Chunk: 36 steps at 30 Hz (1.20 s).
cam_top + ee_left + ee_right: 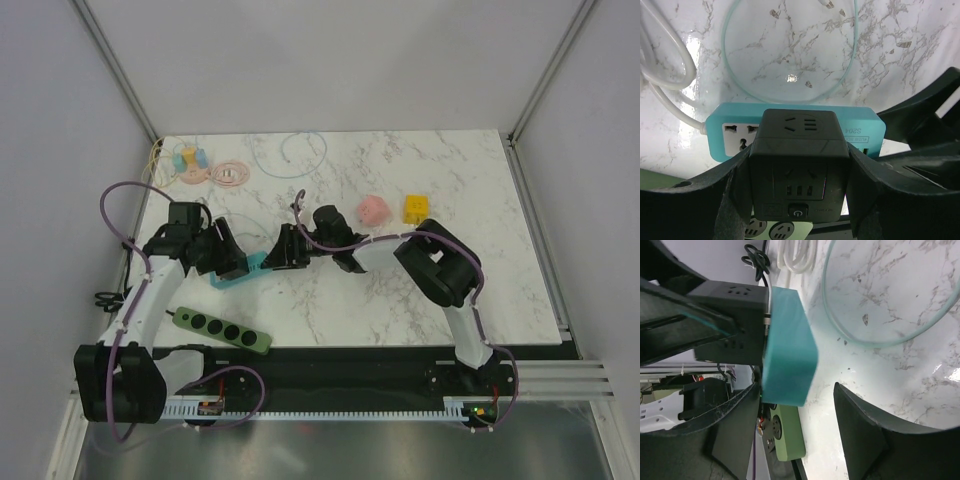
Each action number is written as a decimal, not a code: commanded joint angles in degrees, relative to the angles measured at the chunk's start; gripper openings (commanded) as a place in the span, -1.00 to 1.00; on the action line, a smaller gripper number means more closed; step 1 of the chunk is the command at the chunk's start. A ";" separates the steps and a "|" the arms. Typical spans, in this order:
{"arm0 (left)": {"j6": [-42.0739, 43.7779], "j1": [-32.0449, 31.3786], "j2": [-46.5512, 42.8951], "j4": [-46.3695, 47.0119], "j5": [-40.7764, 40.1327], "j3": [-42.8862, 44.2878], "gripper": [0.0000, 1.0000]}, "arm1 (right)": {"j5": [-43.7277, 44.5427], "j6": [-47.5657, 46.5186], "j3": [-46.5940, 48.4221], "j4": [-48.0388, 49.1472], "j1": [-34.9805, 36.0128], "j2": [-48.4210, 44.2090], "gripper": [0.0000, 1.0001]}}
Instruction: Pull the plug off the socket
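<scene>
Left gripper (pixel 800 186) is clamped on the black plug (pixel 799 127), which sits in the teal strip (pixel 860 131) at the table's (pixel 420 300) 8 o'clock. Right gripper (pixel 797 390) straddles the strip's end, jaws open and not pinching. Unpinned, the strip may lift with the plug.

The plug cube (pixel 799 150) is matt black and the socket strip (pixel 867 127) beneath it turquoise. The table (pixel 400 290) is white marble with grey veins. At the near left lies a green strip (pixel 222 329); far right sit a pink cube (pixel 373 210) and a yellow cube (pixel 416 208).
</scene>
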 commanded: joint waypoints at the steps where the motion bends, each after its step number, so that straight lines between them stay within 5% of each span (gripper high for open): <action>1: -0.87 -0.04 -3.70 -1.90 0.14 0.15 -0.96 | -1.39 2.79 2.19 5.37 0.47 2.36 0.36; 15: -0.16 -0.04 -3.97 -3.13 1.90 0.24 -0.96 | -2.10 4.73 7.99 6.60 2.76 7.46 0.32; 19: -0.07 -0.04 -4.06 -3.13 3.30 0.50 -0.96 | -1.31 5.51 7.91 5.55 2.93 8.77 -0.03; 21: 0.19 -0.04 -4.15 -3.13 4.36 0.68 -0.95 | -1.22 6.04 7.91 5.10 2.93 9.83 -0.47; 24: -0.07 -0.04 -5.54 -2.87 5.33 1.03 -0.95 | -0.43 6.57 7.12 3.79 3.11 10.54 -0.85; 31: -4.11 0.05 -11.16 -2.26 1.22 3.84 -0.96 | 4.23 1.91 5.54 -5.17 4.78 9.75 -1.00; 36: -6.49 0.05 -17.23 2.13 -0.91 2.27 -0.95 | 5.64 9.27 0.80 1.22 5.48 9.57 -1.00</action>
